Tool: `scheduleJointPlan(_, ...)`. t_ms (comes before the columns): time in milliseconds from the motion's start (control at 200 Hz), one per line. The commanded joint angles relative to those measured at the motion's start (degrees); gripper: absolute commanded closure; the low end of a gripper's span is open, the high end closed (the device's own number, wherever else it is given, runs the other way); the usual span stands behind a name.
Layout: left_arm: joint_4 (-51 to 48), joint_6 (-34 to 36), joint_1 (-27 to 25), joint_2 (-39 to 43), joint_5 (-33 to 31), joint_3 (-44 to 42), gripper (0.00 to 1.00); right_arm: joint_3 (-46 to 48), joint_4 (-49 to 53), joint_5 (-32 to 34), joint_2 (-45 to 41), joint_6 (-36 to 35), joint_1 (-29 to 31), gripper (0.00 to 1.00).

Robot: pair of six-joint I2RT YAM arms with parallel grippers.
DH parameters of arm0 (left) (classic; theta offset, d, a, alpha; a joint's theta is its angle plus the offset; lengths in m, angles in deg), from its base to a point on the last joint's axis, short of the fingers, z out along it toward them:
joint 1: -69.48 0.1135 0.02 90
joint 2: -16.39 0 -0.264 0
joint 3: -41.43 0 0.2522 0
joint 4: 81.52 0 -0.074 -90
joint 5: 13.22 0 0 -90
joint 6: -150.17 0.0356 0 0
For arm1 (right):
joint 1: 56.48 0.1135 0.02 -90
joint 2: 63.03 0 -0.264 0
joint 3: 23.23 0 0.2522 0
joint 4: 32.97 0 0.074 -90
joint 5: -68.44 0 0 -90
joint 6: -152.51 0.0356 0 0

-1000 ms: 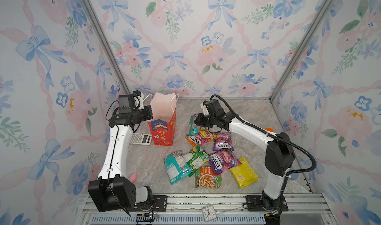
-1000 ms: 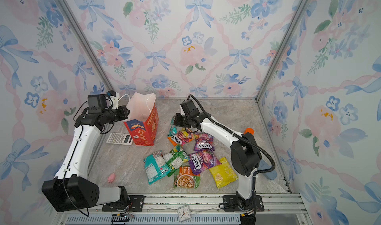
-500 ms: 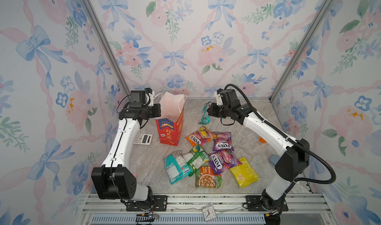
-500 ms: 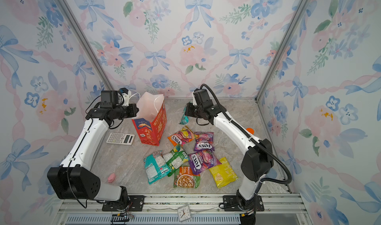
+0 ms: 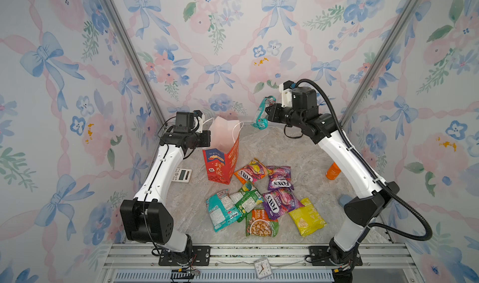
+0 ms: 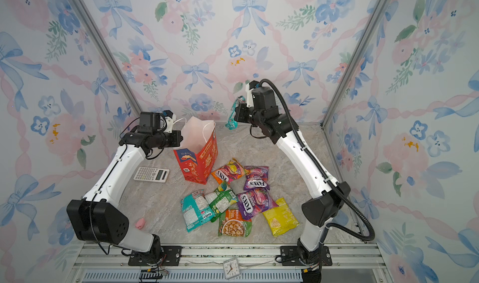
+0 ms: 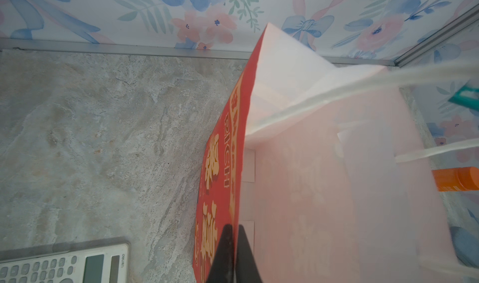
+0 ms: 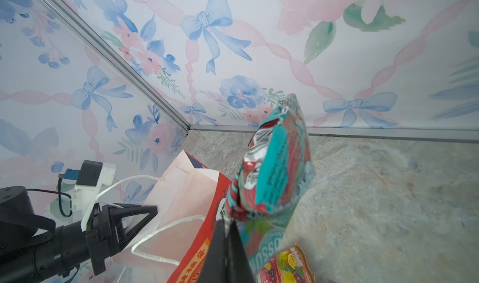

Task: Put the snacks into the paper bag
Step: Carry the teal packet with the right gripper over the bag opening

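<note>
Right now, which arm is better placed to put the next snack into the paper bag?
Right. The right fingers are shut on a teal snack packet, raised close to the open red paper bag. The left fingers pinch the bag's rim, so that arm is busy steadying it.

My gripper: clamped on the red rim of the paper bag.
Bag mouth: open, white inside.
Calculator: on the table.

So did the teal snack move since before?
Yes. The right hand lifted the teal snack off the pile, up toward the back wall, away from the orange snack.
</note>
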Motion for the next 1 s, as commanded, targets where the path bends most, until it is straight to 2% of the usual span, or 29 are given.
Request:
scheduleJointPlan(0,0.49,1.63,-0.71,-0.92,-0.22,1.67,1.00,-6.54,0.05,1.44,3.24,-1.97,-0.37,1.00)
scheduleJointPlan(475,0.45,2.54,-2.13,-1.49,0.61,2.07,1.00,-32.51,0.36,-1.41,18.33,-1.89,2.98,1.00)
scheduleJointPlan(995,0.49,2.67,-2.16,-0.97,0.56,2.15,1.00,-31.06,6.35,-3.49,19.72,-5.62,11.52,1.00)
